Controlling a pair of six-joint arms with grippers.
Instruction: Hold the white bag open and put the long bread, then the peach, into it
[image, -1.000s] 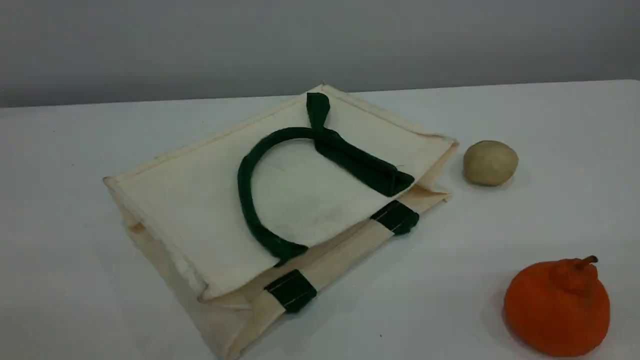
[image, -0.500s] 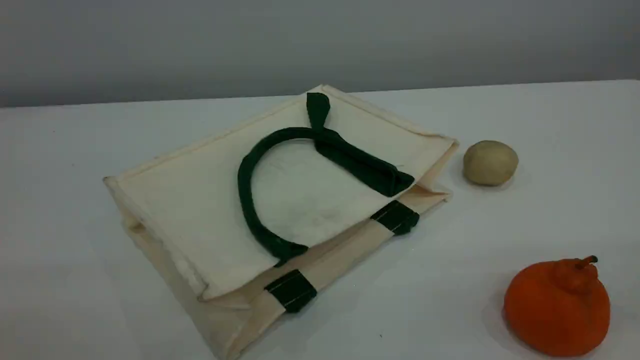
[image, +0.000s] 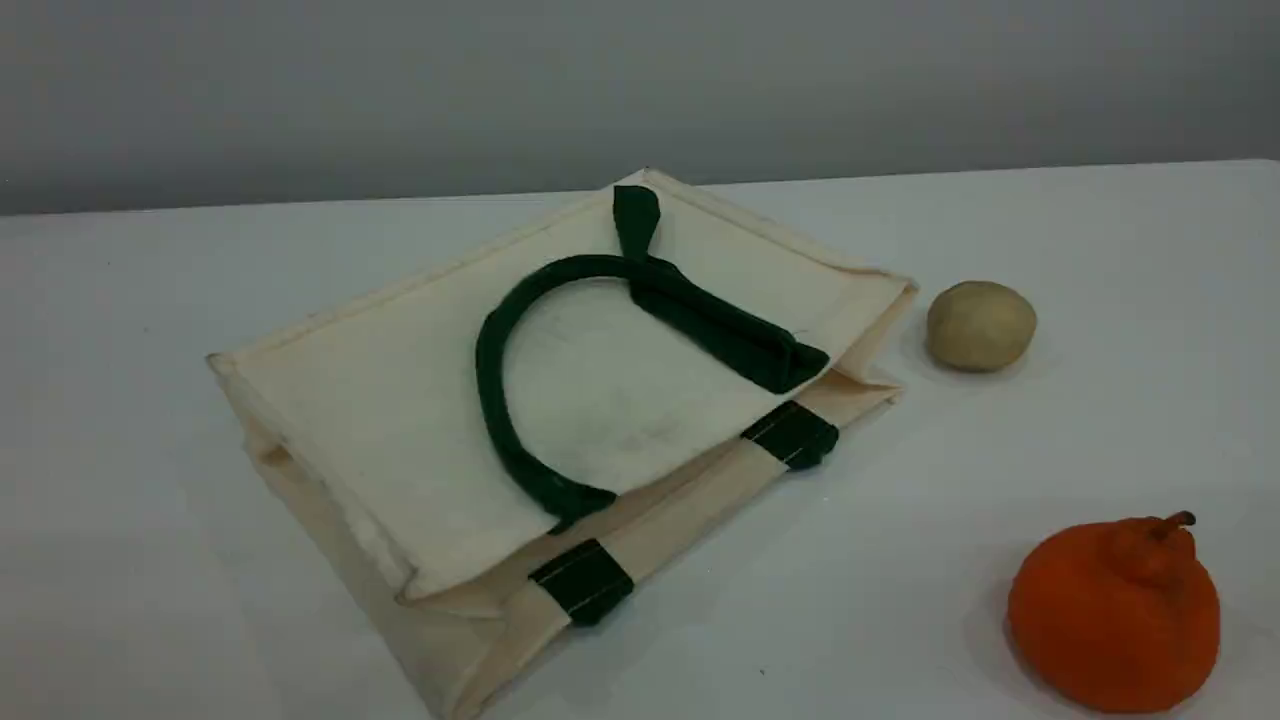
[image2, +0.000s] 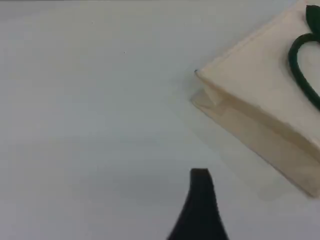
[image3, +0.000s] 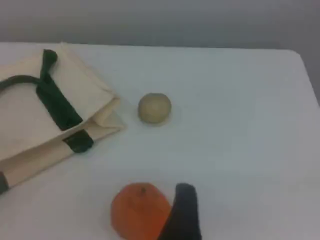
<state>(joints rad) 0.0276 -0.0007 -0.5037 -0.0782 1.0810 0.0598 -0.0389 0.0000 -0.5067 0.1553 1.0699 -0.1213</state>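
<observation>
I see the large cream-white canvas bag with dark green strap handles (image: 420, 400) lying flat on the white table (image: 150, 300), left of centre, its mouth edge with two green patches facing near-right. One dark green strap handle (image: 495, 400) curls in a loop on the top panel; the bag's mouth looks collapsed, nearly closed.

Just beside the bag's far-right corner, not touching, sits a round beige potato-like lump (image: 980, 325). Well apart, at the near-right, sits a larger orange fruit with a stem (image: 1115, 615).

Neither arm is in the scene view. In my left wrist view, the left gripper (image2: 200, 210) shows one dark fingertip over bare table, near the bag's bottom corner (image2: 260, 105) but apart from it. In my right wrist view, the right gripper (image3: 182, 215) shows one dark fingertip just in front of the orange fruit (image3: 140, 210), the beige lump (image3: 154, 108) farther off; contact there is hard to judge, blurry. Both grippers' jaws stand spread wide, pinching nothing.

Long bread and peach: not in any view.
</observation>
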